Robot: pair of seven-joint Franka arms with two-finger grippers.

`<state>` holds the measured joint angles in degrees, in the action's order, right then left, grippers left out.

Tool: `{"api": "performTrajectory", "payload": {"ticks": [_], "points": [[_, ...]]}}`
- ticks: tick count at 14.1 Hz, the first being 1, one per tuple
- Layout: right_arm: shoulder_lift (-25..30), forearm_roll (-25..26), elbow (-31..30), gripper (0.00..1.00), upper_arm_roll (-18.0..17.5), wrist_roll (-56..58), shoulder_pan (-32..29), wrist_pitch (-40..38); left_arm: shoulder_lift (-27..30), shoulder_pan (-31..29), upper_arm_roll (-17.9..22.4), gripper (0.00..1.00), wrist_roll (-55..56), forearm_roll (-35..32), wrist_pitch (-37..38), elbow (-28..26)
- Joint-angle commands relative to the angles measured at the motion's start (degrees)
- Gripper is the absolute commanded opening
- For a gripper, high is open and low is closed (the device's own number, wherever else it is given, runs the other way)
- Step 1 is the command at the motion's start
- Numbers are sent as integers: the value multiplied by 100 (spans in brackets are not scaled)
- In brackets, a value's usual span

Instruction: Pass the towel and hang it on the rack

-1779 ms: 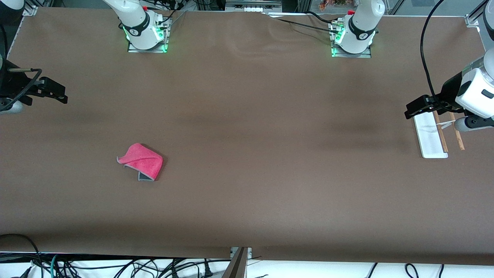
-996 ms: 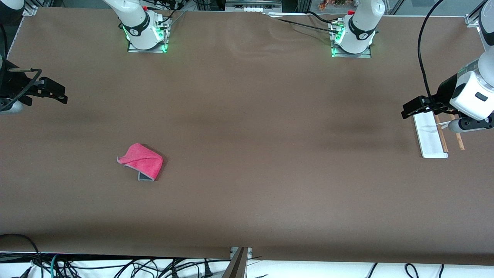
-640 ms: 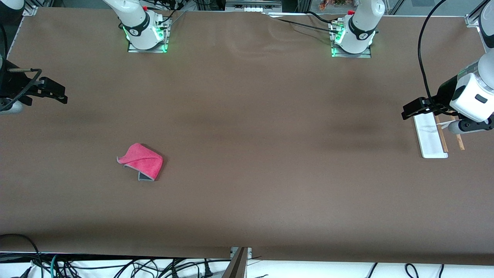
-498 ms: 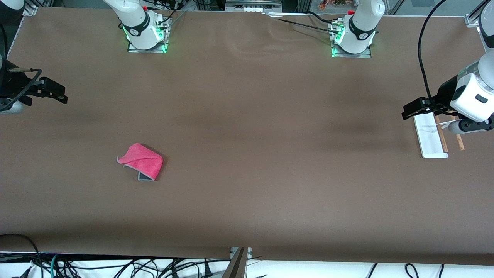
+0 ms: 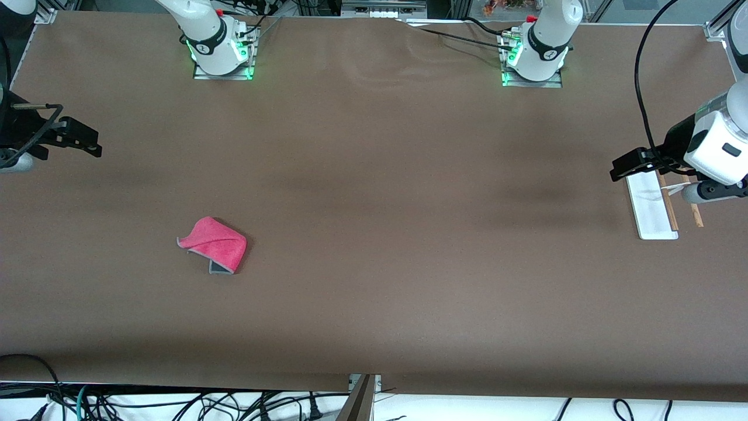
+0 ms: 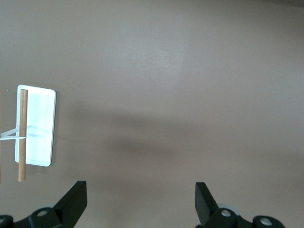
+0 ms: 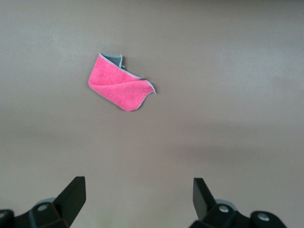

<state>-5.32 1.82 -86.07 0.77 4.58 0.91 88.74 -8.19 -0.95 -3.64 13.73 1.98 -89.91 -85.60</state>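
Drifting slightly over the rack (image 5: 651, 204) with left gripper (image 6: 140, 206) fingers spread and empty, while lying well ahead of the right gripper (image 7: 137, 202) spread fingers on the table (image 5: 374, 175), folded towel (image 7: 121, 88), looking soft, light, pinchable at its raised fold.

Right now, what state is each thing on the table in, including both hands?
towel: folded over, lying loose on the table, not held.
rack: standing at the left arm's end of the table, nothing hung on it.
left hand: open, empty, over the rack's end.
right hand: open, empty, waiting.
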Motion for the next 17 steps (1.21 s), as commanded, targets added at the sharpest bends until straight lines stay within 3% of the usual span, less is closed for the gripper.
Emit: {"api": "performTrajectory", "payload": {"ticks": [1,9,17], "points": [[-40,56,117,100,-16,-62,-12,-33,-7,-2,21,100,24,-93,44,43],[-136,56,108,100,-51,-88,23,64,2,-10,30,100,-11,-110,62,34],[-1040,38,99,100,-51,-88,32,863,11,-2,21,100,-20,-137,106,34]]}}
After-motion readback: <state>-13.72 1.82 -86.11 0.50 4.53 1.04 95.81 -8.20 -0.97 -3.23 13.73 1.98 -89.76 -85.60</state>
